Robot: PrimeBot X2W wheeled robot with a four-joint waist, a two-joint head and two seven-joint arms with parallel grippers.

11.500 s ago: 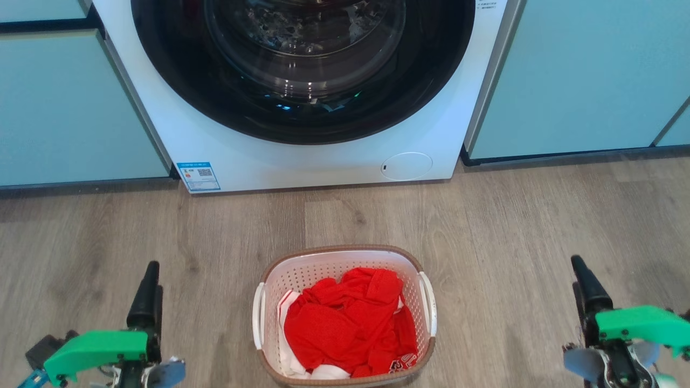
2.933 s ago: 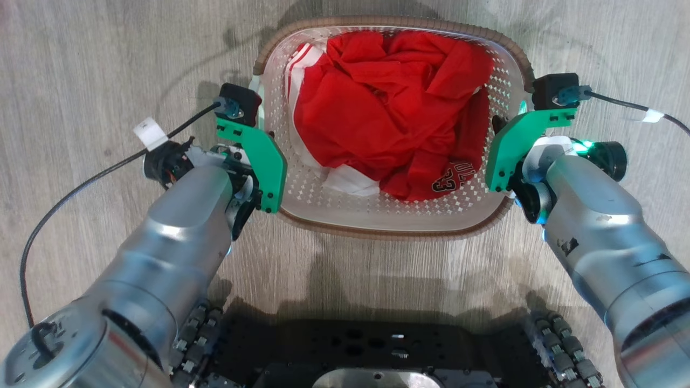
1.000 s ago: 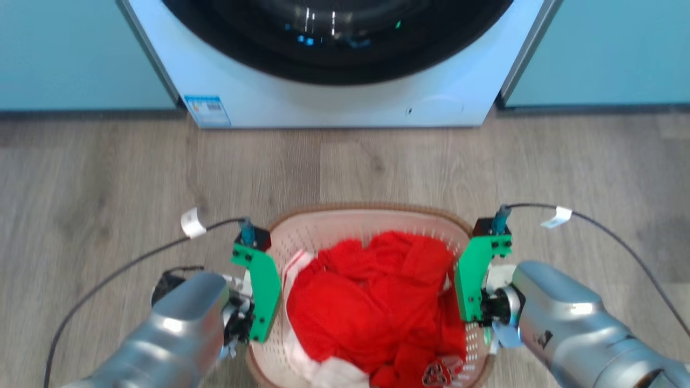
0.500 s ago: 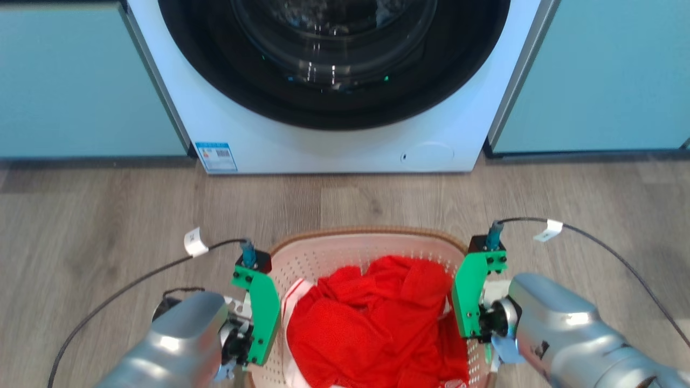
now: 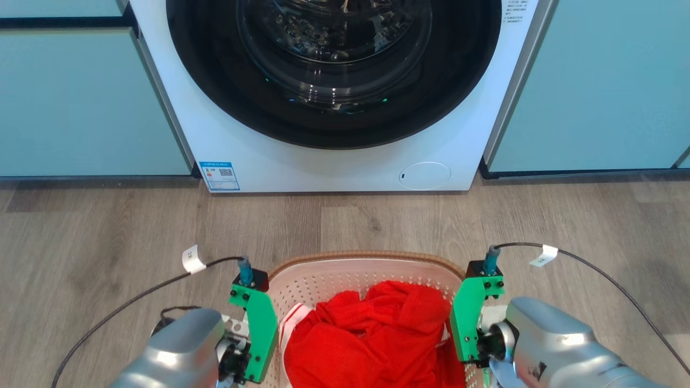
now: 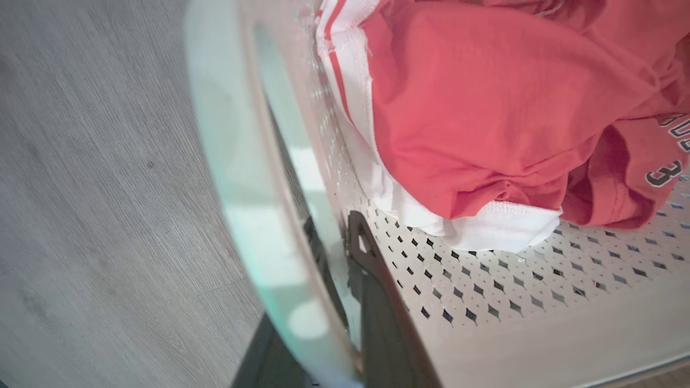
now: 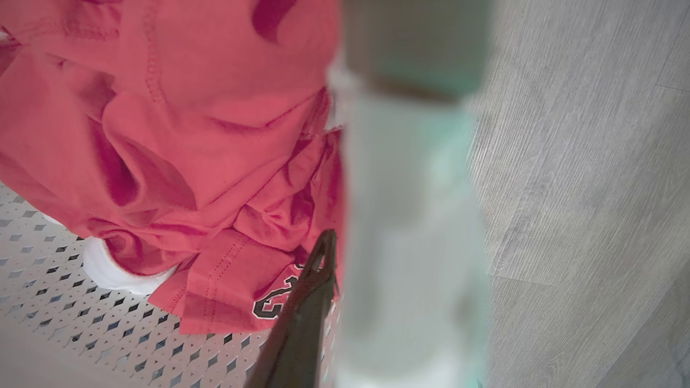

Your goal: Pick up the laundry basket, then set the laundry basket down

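The laundry basket (image 5: pixel 366 257), white and perforated with a brown rim, sits low in the head view between my two arms, with red and white clothes (image 5: pixel 372 339) in it. It seems to hang off the floor. My left gripper (image 5: pixel 264 328) is at its left side and my right gripper (image 5: pixel 462 328) at its right, their fingers hidden under green brackets. In the left wrist view my left gripper (image 6: pixel 337 240) is shut on the white side handle (image 6: pixel 242 188), one finger (image 6: pixel 372 280) inside the basket wall (image 6: pixel 512 302). In the right wrist view my right gripper (image 7: pixel 350 242) is shut on the other handle (image 7: pixel 409 226), its outer finger hidden.
A white front-loading washing machine (image 5: pixel 458 134) with a dark round door stands straight ahead, close beyond the basket. Pale blue cabinets (image 5: pixel 81 102) flank it on both sides. Wood-look floor (image 5: pixel 108 226) lies between. A cable (image 5: pixel 135 296) trails from each wrist.
The head camera has tilted up, so more of the washing machine shows and the basket sits lower in the picture. Both grippers have closed on the handles.
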